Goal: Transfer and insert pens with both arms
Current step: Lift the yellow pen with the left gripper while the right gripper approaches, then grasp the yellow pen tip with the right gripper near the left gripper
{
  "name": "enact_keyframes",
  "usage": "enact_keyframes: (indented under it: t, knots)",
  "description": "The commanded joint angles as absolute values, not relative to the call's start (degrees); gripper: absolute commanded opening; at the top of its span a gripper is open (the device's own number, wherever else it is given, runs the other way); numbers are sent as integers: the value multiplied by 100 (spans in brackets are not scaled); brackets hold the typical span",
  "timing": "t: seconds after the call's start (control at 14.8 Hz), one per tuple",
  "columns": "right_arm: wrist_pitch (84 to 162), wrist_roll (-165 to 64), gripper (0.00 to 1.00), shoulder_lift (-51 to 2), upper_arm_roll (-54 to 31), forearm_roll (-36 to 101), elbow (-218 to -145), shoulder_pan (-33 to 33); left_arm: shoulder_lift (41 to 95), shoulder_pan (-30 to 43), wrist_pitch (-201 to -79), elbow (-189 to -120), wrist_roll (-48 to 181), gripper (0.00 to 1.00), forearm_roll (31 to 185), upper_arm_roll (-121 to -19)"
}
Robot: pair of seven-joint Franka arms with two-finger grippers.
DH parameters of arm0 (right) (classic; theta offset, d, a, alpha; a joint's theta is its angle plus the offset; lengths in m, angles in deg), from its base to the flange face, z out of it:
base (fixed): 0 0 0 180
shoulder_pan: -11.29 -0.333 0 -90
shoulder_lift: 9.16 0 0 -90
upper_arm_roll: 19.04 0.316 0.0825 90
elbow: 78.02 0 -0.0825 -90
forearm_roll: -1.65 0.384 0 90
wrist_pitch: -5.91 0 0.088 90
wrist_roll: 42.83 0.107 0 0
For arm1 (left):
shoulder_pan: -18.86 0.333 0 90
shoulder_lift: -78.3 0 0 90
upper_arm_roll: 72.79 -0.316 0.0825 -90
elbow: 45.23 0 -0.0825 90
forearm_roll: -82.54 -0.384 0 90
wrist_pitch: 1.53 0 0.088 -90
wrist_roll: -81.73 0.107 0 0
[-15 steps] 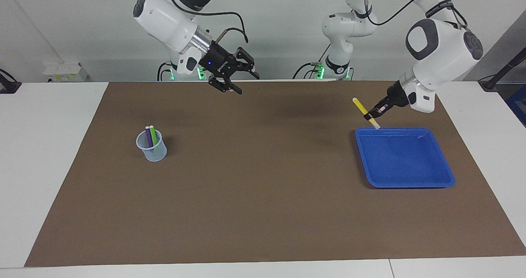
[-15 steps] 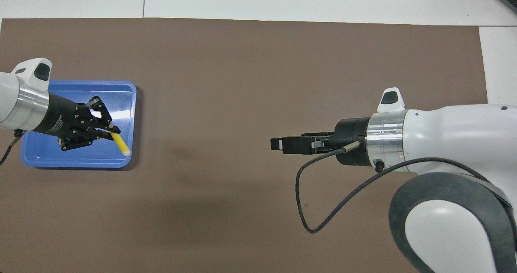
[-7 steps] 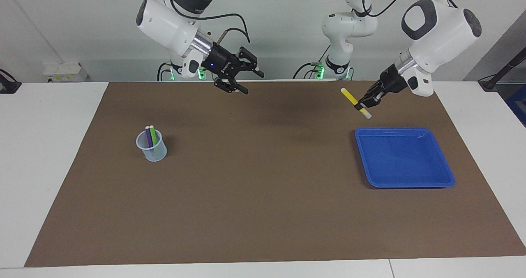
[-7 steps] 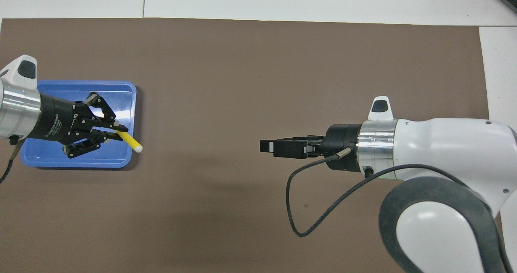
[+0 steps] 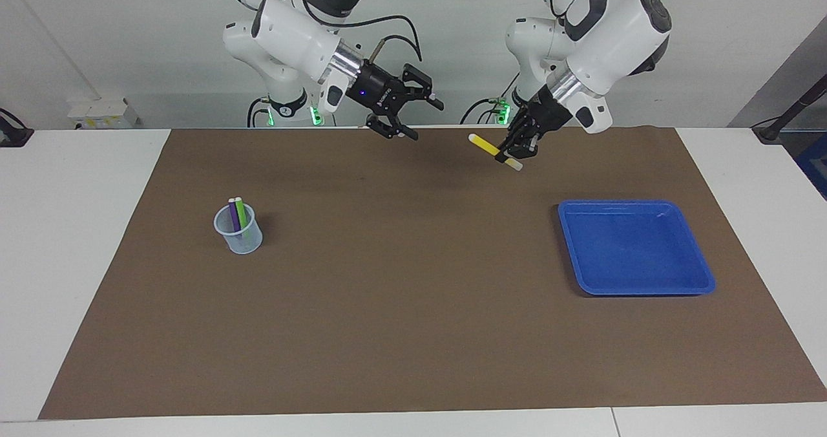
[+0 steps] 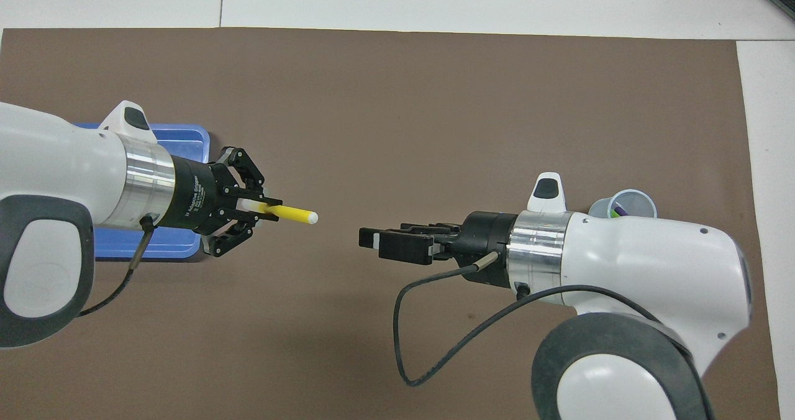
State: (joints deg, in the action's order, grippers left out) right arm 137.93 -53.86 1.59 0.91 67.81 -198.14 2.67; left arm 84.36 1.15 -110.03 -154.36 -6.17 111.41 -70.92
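My left gripper (image 5: 508,154) (image 6: 268,207) is shut on the yellow pen (image 5: 484,145) (image 6: 292,213). It holds the pen at a slant above the brown mat, near its middle, gripping it close to the pale cap end. My right gripper (image 5: 426,121) (image 6: 371,241) hangs open in the air facing the pen's free tip, a short gap away, with nothing between its fingers. The purple pen (image 5: 232,214) and the green pen (image 5: 241,212) stand in a clear cup (image 5: 240,238) (image 6: 632,202) toward the right arm's end. The right arm hides part of the cup in the overhead view.
A blue tray (image 5: 636,246) (image 6: 189,139) lies on the mat (image 5: 413,308) toward the left arm's end, with nothing in it. White table surface borders the mat on all sides.
The left arm lifted the yellow pen away from the tray's edge and carried it toward the table's middle, turning it more level. The right gripper moved toward it and opened a little wider.
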Motion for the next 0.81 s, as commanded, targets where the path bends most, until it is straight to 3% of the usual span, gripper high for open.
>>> enact_keyframes:
  t: [0.0, 0.27, 0.74]
  knots:
    - [14125, -5504, 86, 280, 100, 6951, -19983, 101, 8612, -178, -11157, -15606, -1212, 0, 11225, -7165]
    - [14529, -5496, 86, 165, 100, 6951, -19983, -198, 8612, -469, -11315, -15624, -1706, 0, 11208, -7138]
    - [14557, -5522, 84, 86, 100, 6951, -19975, -146, 8726, -636, -11395, -15844, -1706, 0, 11199, -7086]
